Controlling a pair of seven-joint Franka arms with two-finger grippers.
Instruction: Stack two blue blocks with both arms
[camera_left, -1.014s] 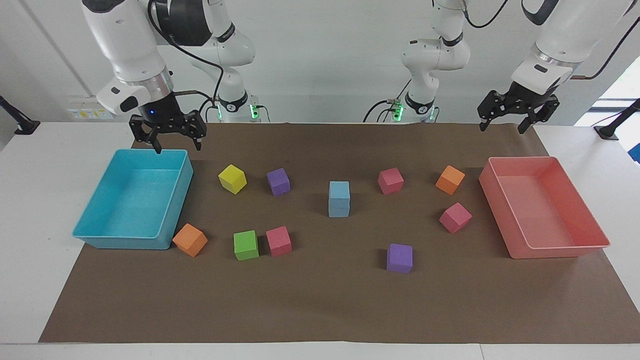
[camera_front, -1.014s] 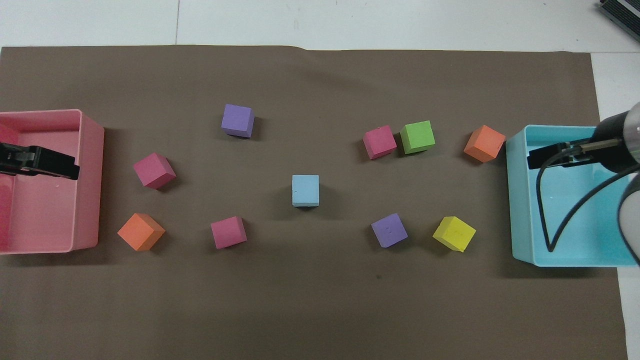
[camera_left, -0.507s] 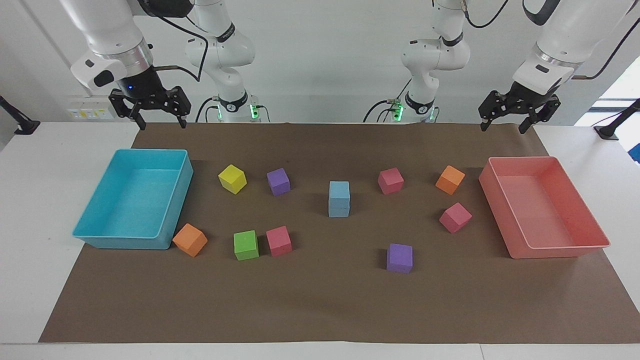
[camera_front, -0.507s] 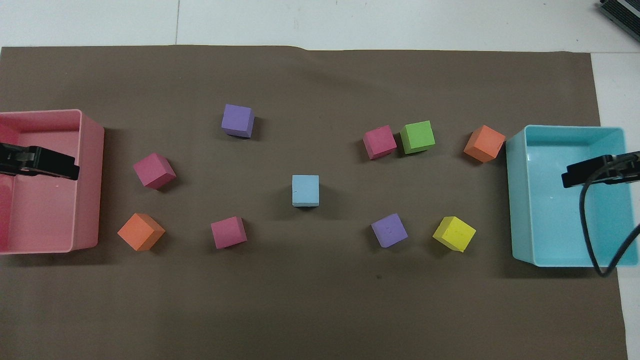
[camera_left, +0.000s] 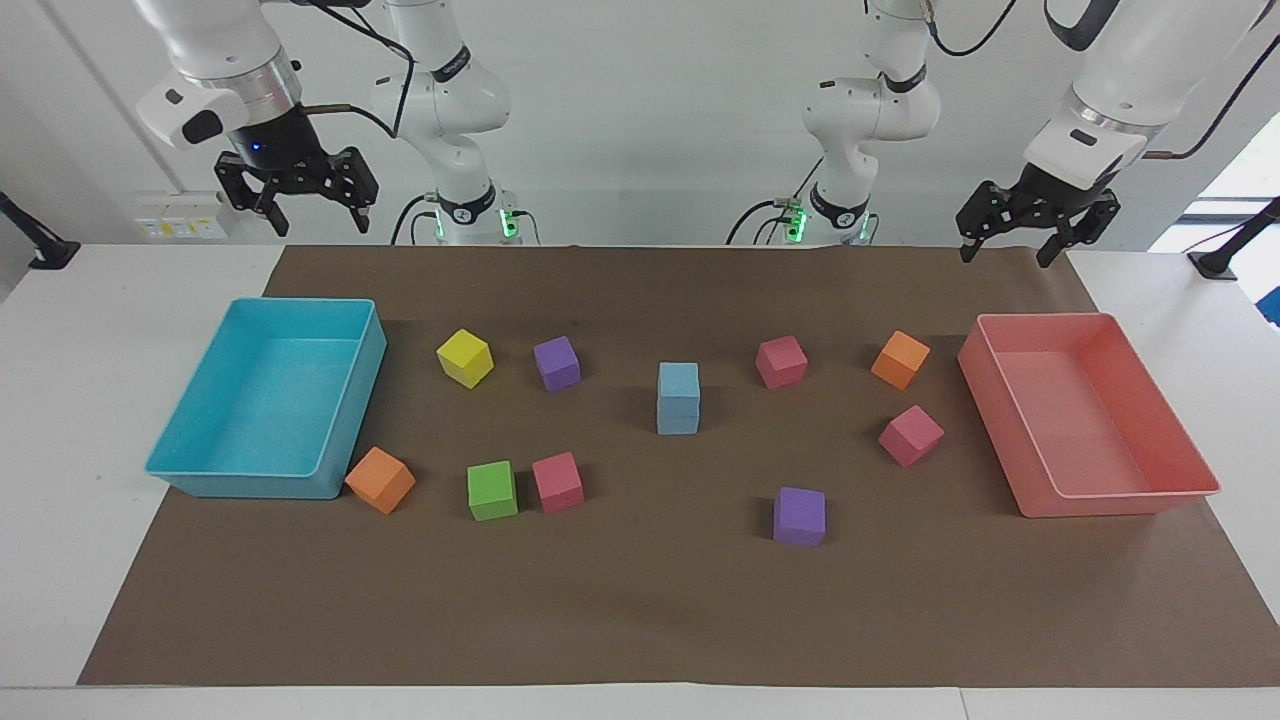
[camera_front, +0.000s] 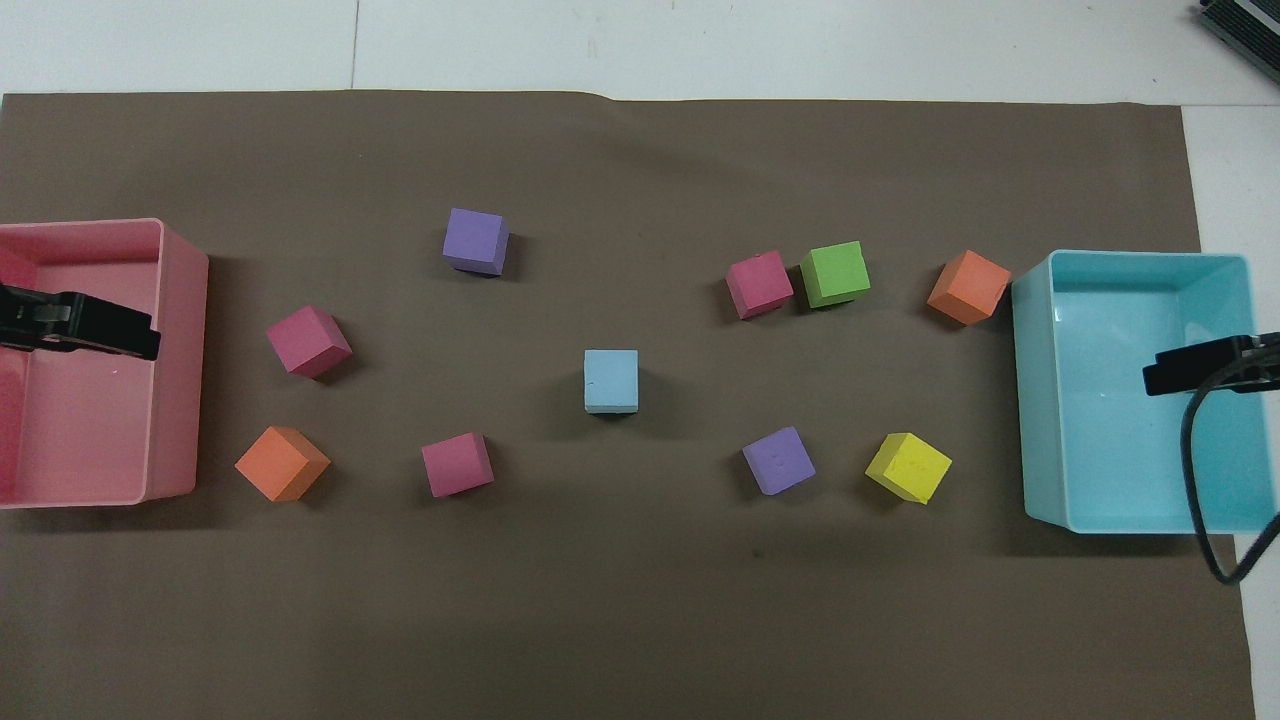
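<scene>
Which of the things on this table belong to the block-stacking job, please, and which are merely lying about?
Job: two blue blocks, already stacked mid-table; left pincer and right pincer, both open.
Lying about: turquoise tray, pink tray, purple, pink, orange, green and yellow cubes.

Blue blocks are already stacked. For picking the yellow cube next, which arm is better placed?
Probably right: the right pincer hangs over the turquoise tray, beside the yellow cube; the left pincer hangs over the pink tray.
</scene>
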